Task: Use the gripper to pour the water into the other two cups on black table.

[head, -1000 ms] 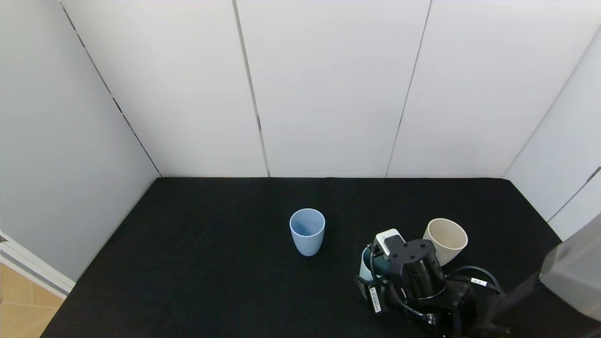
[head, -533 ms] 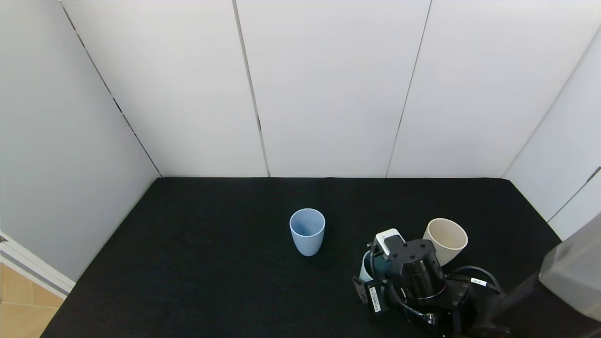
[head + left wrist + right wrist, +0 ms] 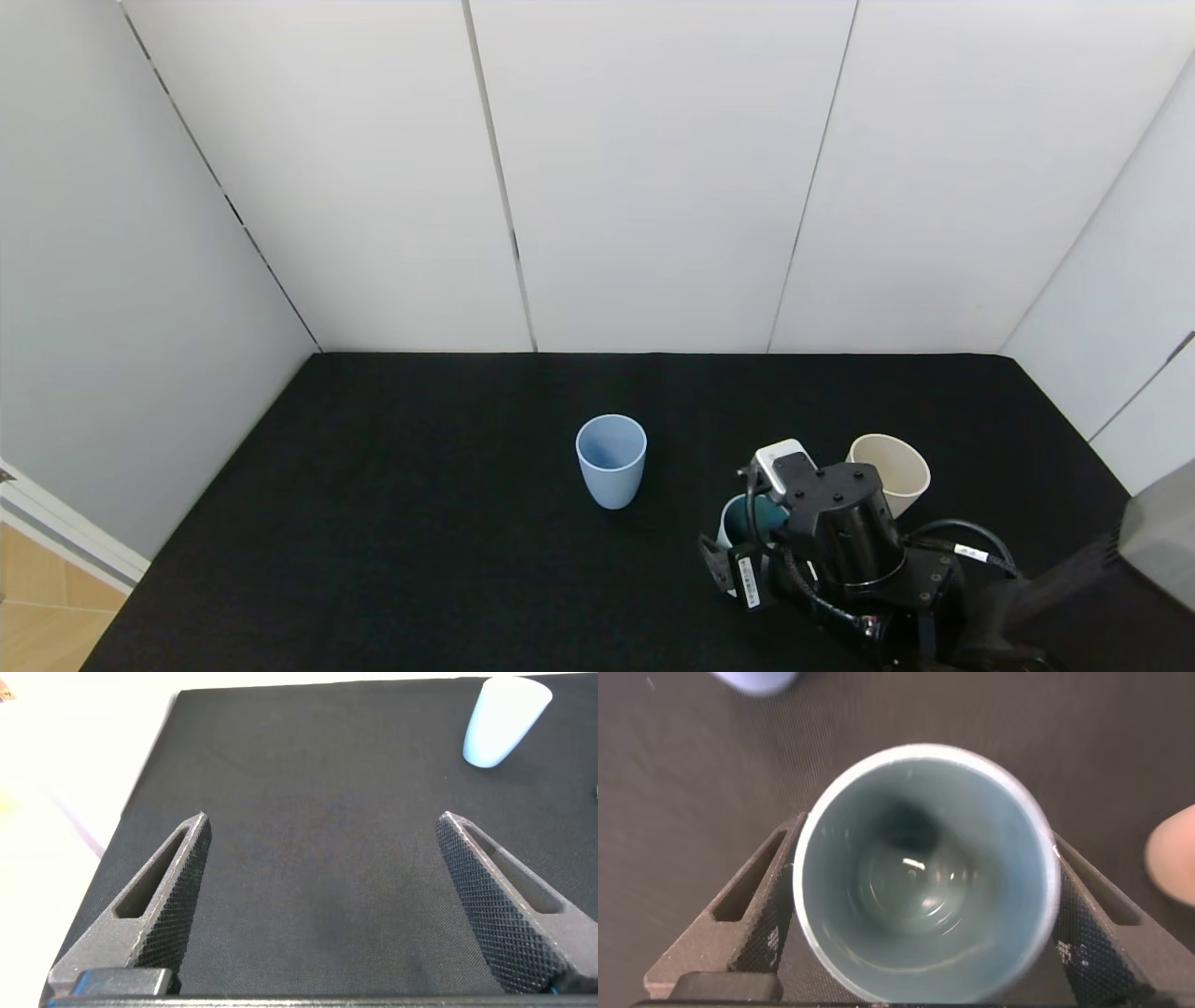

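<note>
Left cup (image 3: 611, 460): on table (image 3: 420, 523), centre.
Right cup (image 3: 892, 471): on table, well right of left cup.
Third cup (image 3: 742, 519): between them, nearer the robot.

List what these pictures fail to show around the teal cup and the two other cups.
- Teal cup, head view: mostly hidden behind the right arm; whether the right hand touches its wall is unclear in the right wrist view.
- Cream cup, head view: lower part hidden by the arm; its contents unseen.
- Blue cup, left wrist view: inside unseen.
</note>
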